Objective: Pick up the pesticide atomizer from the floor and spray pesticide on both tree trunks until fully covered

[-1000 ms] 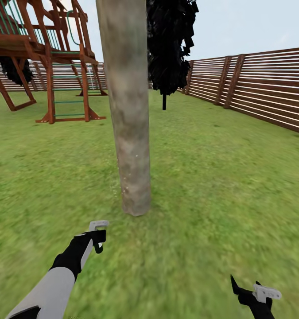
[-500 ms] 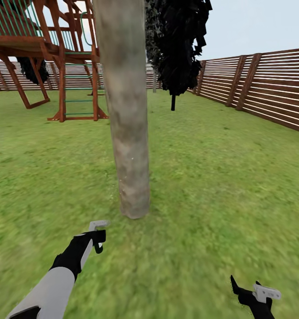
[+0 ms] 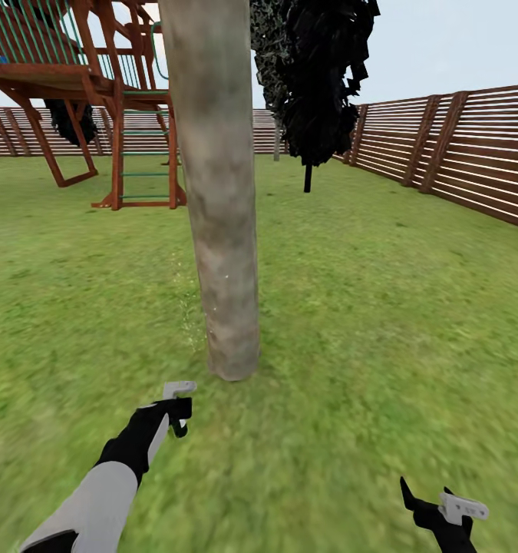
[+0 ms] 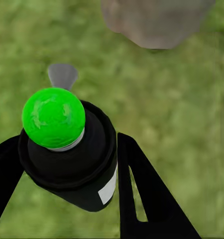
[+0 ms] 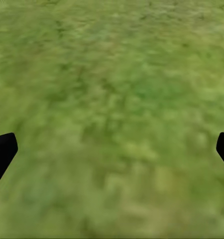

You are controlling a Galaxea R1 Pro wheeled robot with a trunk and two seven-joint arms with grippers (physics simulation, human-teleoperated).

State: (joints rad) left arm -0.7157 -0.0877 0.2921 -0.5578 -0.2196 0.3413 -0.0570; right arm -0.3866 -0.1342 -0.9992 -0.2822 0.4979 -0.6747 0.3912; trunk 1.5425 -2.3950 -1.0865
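A thick mottled grey-beige tree trunk rises from the grass straight ahead. My left gripper hovers just short of its base, shut on the pesticide atomizer. In the left wrist view the atomizer is a black bottle with a bright green top, clamped between my black fingers, with the trunk's base beyond it. Faint pale specks float beside the trunk's lower part. A second, thinner pale trunk stands far back under dark foliage. My right gripper hangs open low over grass.
A wooden play structure with a green ladder stands at the back left. A dark, blocky-leaved tree on a thin stem is behind the near trunk. A brown slat fence runs along the right side and the back. Lawn lies all around.
The head view has swung, so the play structure and far trees sit further right in the picture. Pale specks now show beside the trunk. My left gripper keeps its hold but has shifted slightly right; my right gripper stays open and still.
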